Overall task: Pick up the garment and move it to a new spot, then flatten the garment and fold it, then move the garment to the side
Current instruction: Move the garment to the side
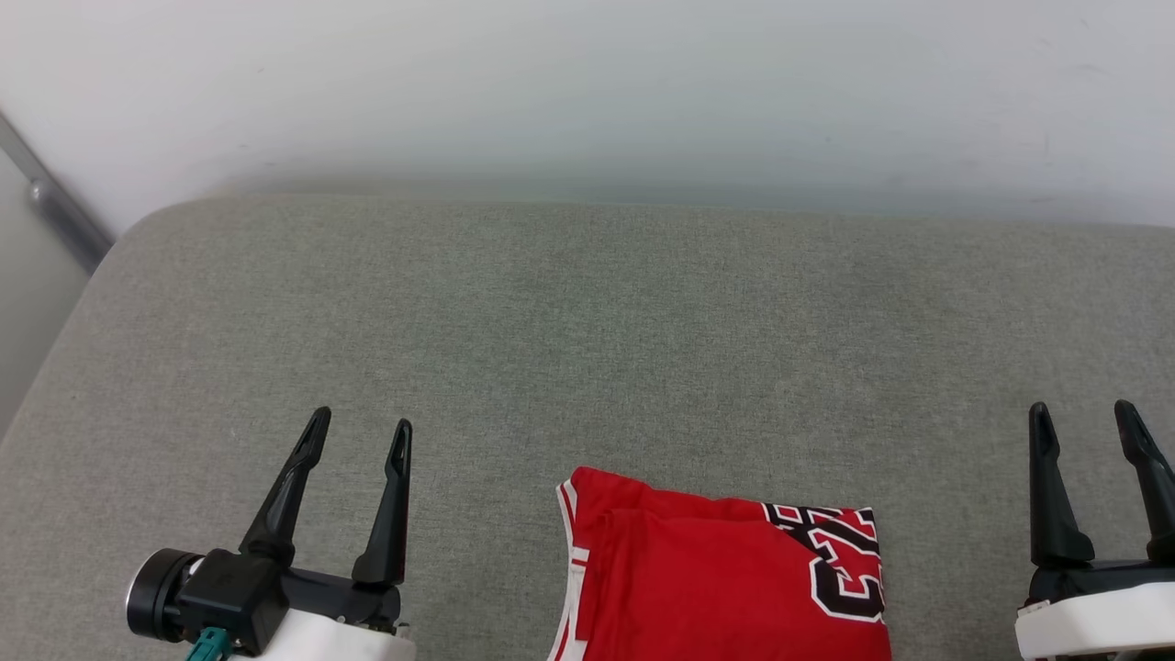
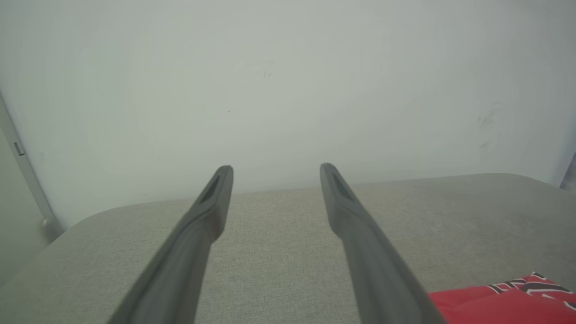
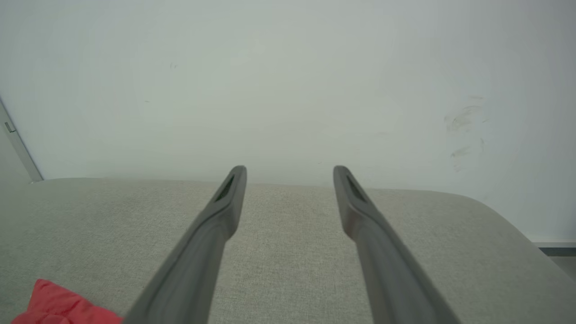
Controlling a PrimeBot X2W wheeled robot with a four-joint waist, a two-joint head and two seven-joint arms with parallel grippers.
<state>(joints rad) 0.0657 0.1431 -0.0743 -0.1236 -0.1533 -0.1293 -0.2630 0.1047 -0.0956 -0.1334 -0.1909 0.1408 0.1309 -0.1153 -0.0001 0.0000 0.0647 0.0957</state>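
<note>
The red garment [image 1: 716, 578] lies folded on the grey cushion [image 1: 587, 349] at the bottom middle of the head view, with black white-outlined numbers at its right end and a white-striped edge on its left. My left gripper [image 1: 360, 428] hovers open to the garment's left, apart from it. My right gripper [image 1: 1083, 416] stands open to its right, also clear of it. In the left wrist view the left gripper [image 2: 275, 167] has empty jaws and the garment [image 2: 504, 301] peeks in at the lower right. From the right wrist, the right gripper [image 3: 290, 168] is empty, and the garment [image 3: 58, 306] shows at the lower left.
A pale wall [image 1: 587, 92] rises right behind the cushion's far edge. A grey metal bar [image 1: 55, 207] slants down at the far left. The cushion's rounded left corner [image 1: 147, 229] drops off beside it.
</note>
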